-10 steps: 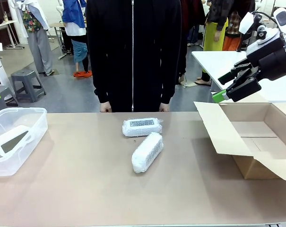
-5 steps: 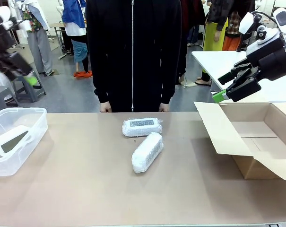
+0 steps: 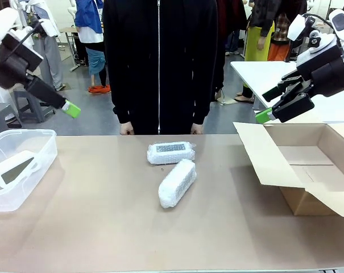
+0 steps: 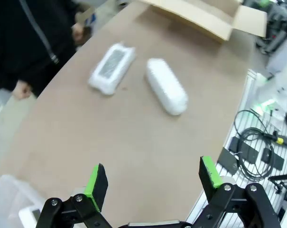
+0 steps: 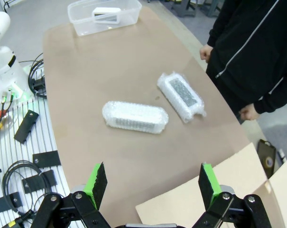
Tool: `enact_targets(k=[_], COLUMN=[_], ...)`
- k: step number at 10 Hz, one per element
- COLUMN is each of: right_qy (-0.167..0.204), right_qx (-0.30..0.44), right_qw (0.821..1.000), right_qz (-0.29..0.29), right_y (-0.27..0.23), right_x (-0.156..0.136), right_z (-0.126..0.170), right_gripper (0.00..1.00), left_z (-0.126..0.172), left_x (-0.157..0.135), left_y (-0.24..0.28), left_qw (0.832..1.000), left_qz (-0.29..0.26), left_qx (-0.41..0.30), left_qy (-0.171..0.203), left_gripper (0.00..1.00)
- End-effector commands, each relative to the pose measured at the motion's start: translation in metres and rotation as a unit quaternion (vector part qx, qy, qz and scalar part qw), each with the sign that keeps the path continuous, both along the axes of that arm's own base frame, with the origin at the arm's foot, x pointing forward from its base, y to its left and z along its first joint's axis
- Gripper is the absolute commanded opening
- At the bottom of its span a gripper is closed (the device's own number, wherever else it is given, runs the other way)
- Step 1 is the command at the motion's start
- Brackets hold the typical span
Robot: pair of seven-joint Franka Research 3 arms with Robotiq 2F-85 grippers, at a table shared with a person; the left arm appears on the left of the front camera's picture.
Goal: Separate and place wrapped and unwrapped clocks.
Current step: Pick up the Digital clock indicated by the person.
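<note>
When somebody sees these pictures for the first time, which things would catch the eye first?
Two bubble-wrapped clocks lie close together in the middle of the table: the face-up clock near the person in black, the second wrapped clock nearer the robot. A bare clock lies in the clear tub at the robot's left; an open cardboard box stands at its right.

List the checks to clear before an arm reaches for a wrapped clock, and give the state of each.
1. The left gripper is open and empty: ok.
2. The right gripper is open and empty: ok.
3. The far wrapped clock and the near wrapped clock lie free on the table: ok.
4. The bare clock sits in the plastic bin: ok.
5. The cardboard box stands open: ok.
6. The person's hands are at the far edge, off the clocks: ok.
</note>
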State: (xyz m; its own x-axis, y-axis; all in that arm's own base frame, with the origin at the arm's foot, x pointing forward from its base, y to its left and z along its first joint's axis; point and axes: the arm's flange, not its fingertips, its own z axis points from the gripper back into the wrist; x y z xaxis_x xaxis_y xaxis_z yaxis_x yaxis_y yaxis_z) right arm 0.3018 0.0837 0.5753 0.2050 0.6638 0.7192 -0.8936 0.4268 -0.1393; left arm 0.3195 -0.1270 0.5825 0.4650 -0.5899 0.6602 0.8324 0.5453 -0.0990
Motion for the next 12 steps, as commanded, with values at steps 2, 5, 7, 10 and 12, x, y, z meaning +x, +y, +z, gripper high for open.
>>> enact_targets(k=[2,5,7,10,12], right_qy=[0.003,0.003,0.003,0.003,0.003], right_qx=[0.01,0.01,0.01,0.01,0.01], right_qw=[1.0,1.0,1.0,1.0,1.0], right_qz=[0.009,0.009,0.009,0.009,0.009], right_y=[0.0,0.0,0.0,0.0,0.0], right_x=[0.001,0.001,0.001,0.001,0.001], right_z=[-0.001,-0.001,-0.001,-0.001,-0.001], right_gripper=[1.0,1.0,1.0,1.0,1.0], left_z=[-0.007,-0.008,-0.01,-0.007,-0.007], left_x=[-0.015,-0.014,-0.012,-0.014,-0.014], left_y=[0.032,0.043,0.045,0.042,0.042], left_qw=[0.998,0.997,0.997,0.997,0.997], left_qz=[-0.043,-0.05,-0.044,-0.042,-0.042], left_qx=[-0.023,0.024,0.03,0.021,0.021], left_qy=[-0.032,-0.062,-0.051,-0.055,-0.055], left_gripper=[1.0,1.0,1.0,1.0,1.0])
